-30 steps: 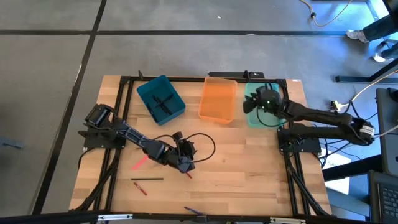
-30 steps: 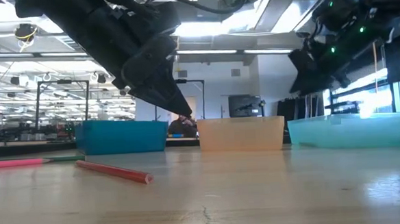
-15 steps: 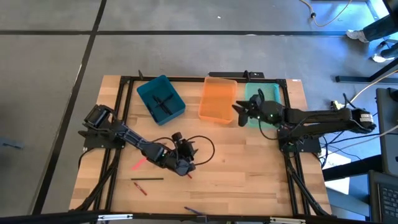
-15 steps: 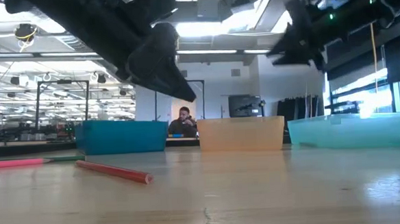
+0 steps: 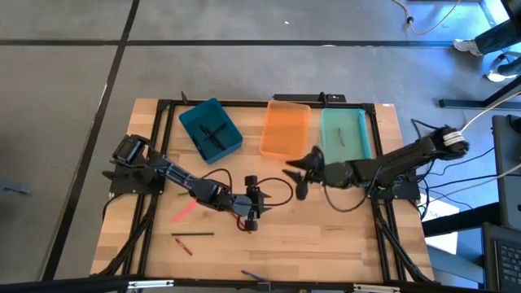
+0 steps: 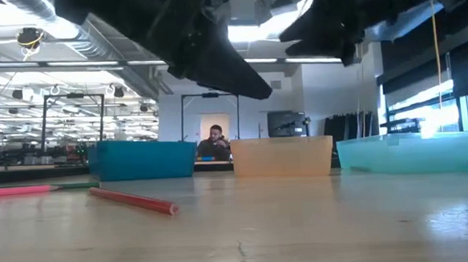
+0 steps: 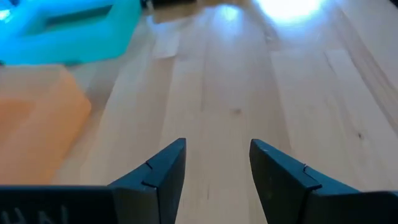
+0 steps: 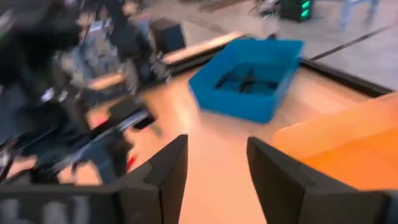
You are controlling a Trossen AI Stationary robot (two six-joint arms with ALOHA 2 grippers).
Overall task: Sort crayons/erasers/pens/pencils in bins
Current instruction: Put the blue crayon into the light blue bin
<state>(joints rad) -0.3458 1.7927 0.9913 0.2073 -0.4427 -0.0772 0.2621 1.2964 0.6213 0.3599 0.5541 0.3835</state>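
The teal-blue bin [image 5: 210,129] holds dark sticks, also seen as crossed dark sticks [image 8: 245,81] in the right wrist view. The orange bin [image 5: 285,129] stands beside it. The mint green bin [image 5: 346,133] holds one dark stick [image 5: 340,135]. On the wood lie a pink stick [image 5: 183,212], a dark stick [image 5: 193,234], two red sticks [image 5: 186,247] [image 5: 242,225] and a purple one [image 5: 252,275]. My left gripper [image 5: 252,203] [image 7: 217,146] is open above bare wood mid-table. My right gripper [image 5: 293,181] [image 8: 217,143] is open, just near of the orange bin, facing the left arm.
Black cables loop above the table around the left gripper [image 5: 273,191]. A black frame [image 5: 244,102] runs along the table's far edge behind the bins. Bare wood lies right of centre [image 5: 334,228]. In the low view a red stick [image 6: 133,200] lies in front of the bins, and a person sits far behind.
My right gripper has left the mint green bin and swung toward the table's near-left, to just near of the orange bin. My left gripper has risen from beside the red stick and shifted a little toward the right edge. No stick on the table has moved.
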